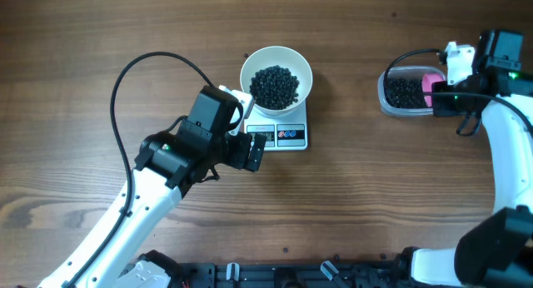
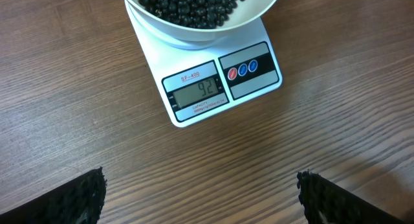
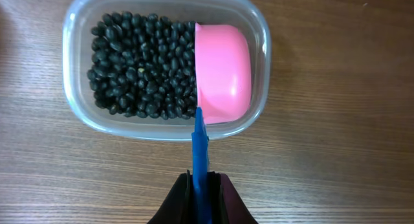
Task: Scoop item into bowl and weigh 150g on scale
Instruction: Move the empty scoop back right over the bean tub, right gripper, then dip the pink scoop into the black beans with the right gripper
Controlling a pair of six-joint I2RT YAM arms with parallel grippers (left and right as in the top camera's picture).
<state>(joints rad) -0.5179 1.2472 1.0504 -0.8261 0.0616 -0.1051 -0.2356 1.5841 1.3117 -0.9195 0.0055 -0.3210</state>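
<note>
My right gripper (image 3: 202,185) is clamped on the handle (image 3: 200,143) of the pink scoop (image 3: 223,72) in the tub (image 3: 262,30) of beans (image 3: 142,62) by the table's (image 1: 83,55) far right edge, so I'd dig shallow, carry level to the bowl (image 1: 305,70) on the scale (image 1: 287,136) at the far edge's middle, and trickle slowly; my left gripper (image 2: 200,198) hangs open.

A: Wooden table (image 2: 77,88), matt, finely grained. White bowl (image 2: 194,33), smooth, glossy.
B: Agreed. White plastic scale (image 2: 152,49), smooth, slight sheen. Black beans (image 2: 187,4), faintly shiny.
A: Clear plastic tub (image 3: 74,68), cloudy walls. Pink scoop (image 3: 223,72), smooth plastic, blue handle (image 3: 200,153).
B: Pads (image 2: 81,198) of the left gripper (image 2: 202,201): black, rough, knobbly.
</note>
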